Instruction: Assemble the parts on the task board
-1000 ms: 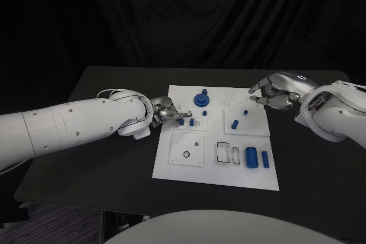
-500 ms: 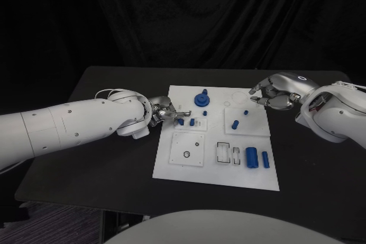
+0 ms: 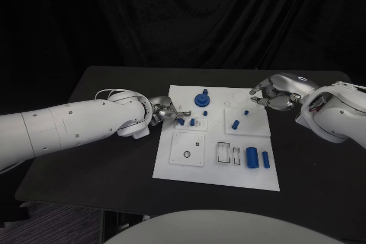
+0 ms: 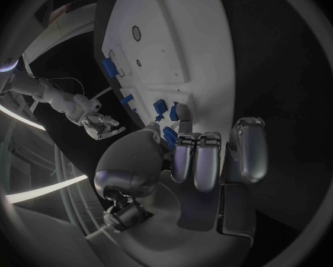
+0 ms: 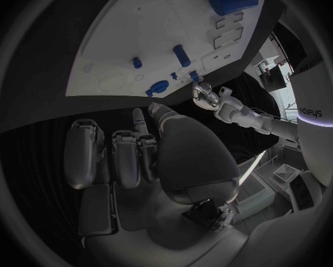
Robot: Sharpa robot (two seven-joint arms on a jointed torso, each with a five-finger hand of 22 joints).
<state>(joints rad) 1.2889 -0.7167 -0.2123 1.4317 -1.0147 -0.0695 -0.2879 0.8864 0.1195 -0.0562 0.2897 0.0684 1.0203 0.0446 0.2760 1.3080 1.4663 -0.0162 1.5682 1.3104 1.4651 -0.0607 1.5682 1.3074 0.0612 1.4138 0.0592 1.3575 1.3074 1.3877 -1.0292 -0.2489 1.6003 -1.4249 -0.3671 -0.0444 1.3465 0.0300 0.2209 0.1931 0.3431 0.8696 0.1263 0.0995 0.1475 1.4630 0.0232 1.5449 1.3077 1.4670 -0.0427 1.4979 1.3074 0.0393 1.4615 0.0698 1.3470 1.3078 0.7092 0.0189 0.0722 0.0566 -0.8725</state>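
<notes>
The board (image 3: 217,178) lies in the middle of the table (image 3: 91,170), long side running near to far; on its near right lie two loose blue cylinders, a thick one (image 3: 251,156) and a thin one (image 3: 265,159), beside empty rectangular slots (image 3: 222,152); near left sits a square plate with a round hole (image 3: 188,154); further on, right of centre, a short peg (image 3: 235,124) stands on a raised plate; at the far end a blue knob (image 3: 201,99) stands upright.

The left hand (image 3: 164,114) works at the board's left edge about halfway up, fingers curled near a small blue peg (image 3: 182,122) by the left block, not pinching it; whether they touch it at all I cannot tell, since the fingers partly hide the spot; the step in hand looks like seating or gripping this peg, and the next move likely calls for a fine, straight push or lift without nudging the neighbouring peg (image 3: 192,122).

The right hand (image 3: 273,96) hovers at the far right corner, off the parts, fingers loosely curled and apart with nothing in them; it seems to wait; most parts remain unplaced, so the task looks early.
</notes>
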